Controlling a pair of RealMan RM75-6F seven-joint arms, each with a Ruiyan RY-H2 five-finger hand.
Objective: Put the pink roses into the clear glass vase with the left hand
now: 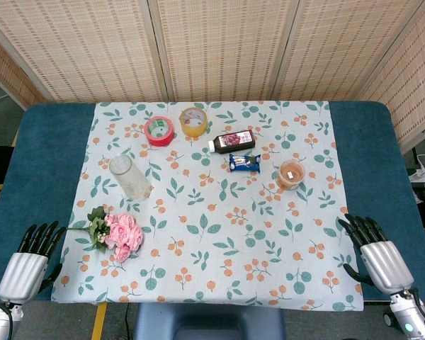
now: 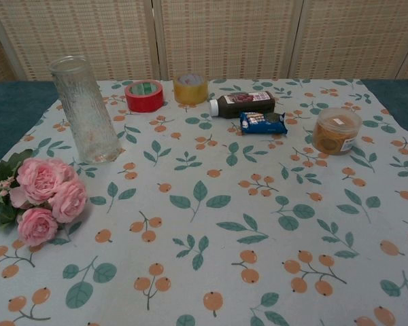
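Note:
A bunch of pink roses [image 1: 122, 234] [image 2: 45, 198] with green leaves lies flat on the floral cloth near the left front, stem pointing left. The clear glass vase [image 1: 130, 177] [image 2: 86, 109] stands upright behind the roses, a short way apart from them. My left hand [image 1: 30, 263] hovers over the table's front left edge, left of the roses, fingers apart and holding nothing. At the front right edge my right hand [image 1: 376, 256] also hovers with fingers spread and nothing in it. Neither hand shows in the chest view.
At the back stand a red tape roll [image 1: 159, 130] [image 2: 144, 95] and a yellow tape roll [image 1: 193, 121] [image 2: 190, 88]. A dark bottle [image 1: 231, 142] [image 2: 243, 104] lies on its side, with a blue snack packet [image 1: 244, 163] [image 2: 263, 122] in front. A lidded tub [image 1: 292, 173] [image 2: 336, 130] stands right.

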